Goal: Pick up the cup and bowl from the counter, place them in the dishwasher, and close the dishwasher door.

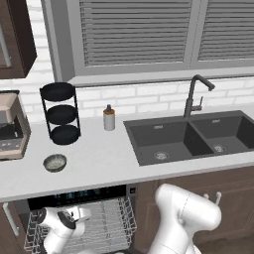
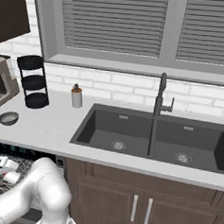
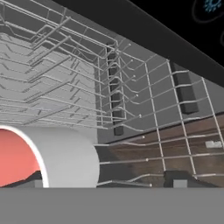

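Note:
The grey speckled bowl (image 1: 55, 162) (image 2: 8, 118) sits on the light counter (image 1: 104, 158) (image 2: 46, 123) in front of the tiered rack. Under the counter the dishwasher (image 1: 74, 196) stands open with its white wire rack (image 1: 111, 223) (image 3: 87, 74) pulled out. My gripper (image 1: 81, 214) (image 2: 9, 170) (image 3: 107, 183) is low inside that rack, its jaws spread wide, so it is open. The white cup (image 3: 61, 157) with the red inside lies on its side on the wires by my left finger. The dishwasher door is hidden below my arm.
A black tiered rack (image 1: 60, 113) (image 2: 33, 82), a dark-capped bottle (image 1: 109, 118) (image 2: 76, 96) and a coffee machine (image 1: 11, 126) stand at the back of the counter. The dark double sink (image 1: 193, 136) (image 2: 155, 136) with its faucet lies to the right. Brown cabinets (image 2: 141, 201) flank the dishwasher.

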